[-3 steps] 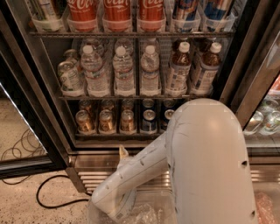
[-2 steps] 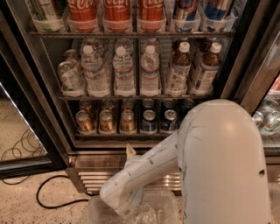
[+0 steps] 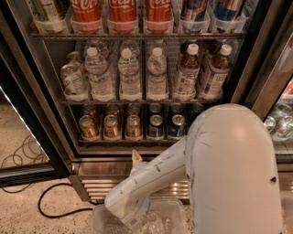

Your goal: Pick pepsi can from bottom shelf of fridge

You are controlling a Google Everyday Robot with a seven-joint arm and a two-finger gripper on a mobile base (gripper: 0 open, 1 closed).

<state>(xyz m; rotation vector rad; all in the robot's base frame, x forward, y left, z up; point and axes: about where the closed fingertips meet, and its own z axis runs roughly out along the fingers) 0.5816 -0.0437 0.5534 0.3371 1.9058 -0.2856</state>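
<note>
The fridge [image 3: 41, 82] stands open in front of me. Its bottom shelf [image 3: 119, 142] holds gold-brown cans on the left and blue pepsi cans on the right. The front pepsi cans [image 3: 155, 126] stand upright with silver tops, and more stand behind them. Only a small beige tip of my gripper [image 3: 136, 157] shows, poking up past the white arm [image 3: 155, 176]. It is just below the shelf's front edge, under the gold can next to the pepsi row. It touches no can. The arm's large white link hides the shelf's right end.
The rack above holds water bottles [image 3: 130, 75] and brown drink bottles [image 3: 187, 75]. Red Coca-Cola cans [image 3: 122, 11] stand on top. The ribbed steel base [image 3: 98, 185] lies below, with a clear plastic bin [image 3: 165, 219] in front. A black cable [image 3: 55, 212] lies on the floor. The glass door [image 3: 18, 137] stands open at left.
The arm has shifted a little to the right and its near link fills more of the view. The beige gripper tip has moved right with it. The cans have not moved.
</note>
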